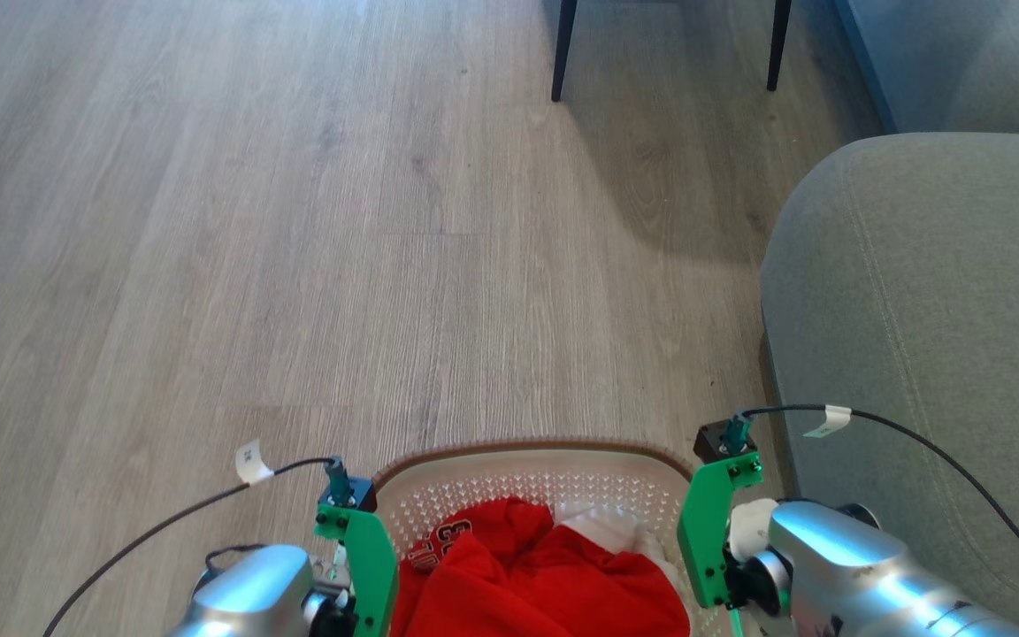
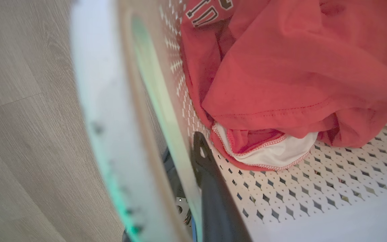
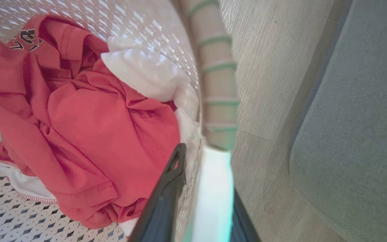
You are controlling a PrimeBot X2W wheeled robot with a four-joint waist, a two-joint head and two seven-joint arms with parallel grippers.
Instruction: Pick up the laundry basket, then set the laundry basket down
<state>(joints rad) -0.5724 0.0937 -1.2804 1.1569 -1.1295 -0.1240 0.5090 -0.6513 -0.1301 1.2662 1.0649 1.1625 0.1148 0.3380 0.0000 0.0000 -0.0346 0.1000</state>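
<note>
- Between the two arms, low in the head view, the laundry basket [image 1: 545, 460] is sitting with red clothes [image 1: 545, 575] heaped inside. It cannot be told whether it is resting on the floor [image 1: 297, 221] or hanging clear of it.
- The left gripper [image 2: 183, 151] is straddling the basket's left wall. Its jaws are closing on the plastic, one dark finger inside against the perforations and the other outside below the rim.
- The right gripper [image 3: 207, 181] is doing the same on the right wall, under the white handle. Its jaws appear to be clamping it, and the inner finger is lying against the red cloth.
- Risk one: both grips are bearing on thin, smooth wall. If the wall is flexing under load, the basket could be sliding down through the jaws.
- Risk two: any mismatch in arm height would be tilting the basket. The heap is sitting below the brown rim.
- Risk three: the grey sofa [image 1: 934, 310] is standing just beside the right forearm, so a sideways swing risks knocking that arm or the basket against it.
- Risk four: the right inner finger may be catching fabric and could be dragging a garment out on release.
- Risk five: the cable [image 1: 943, 451] is looping loose near the sofa and could be snagging there.
</note>
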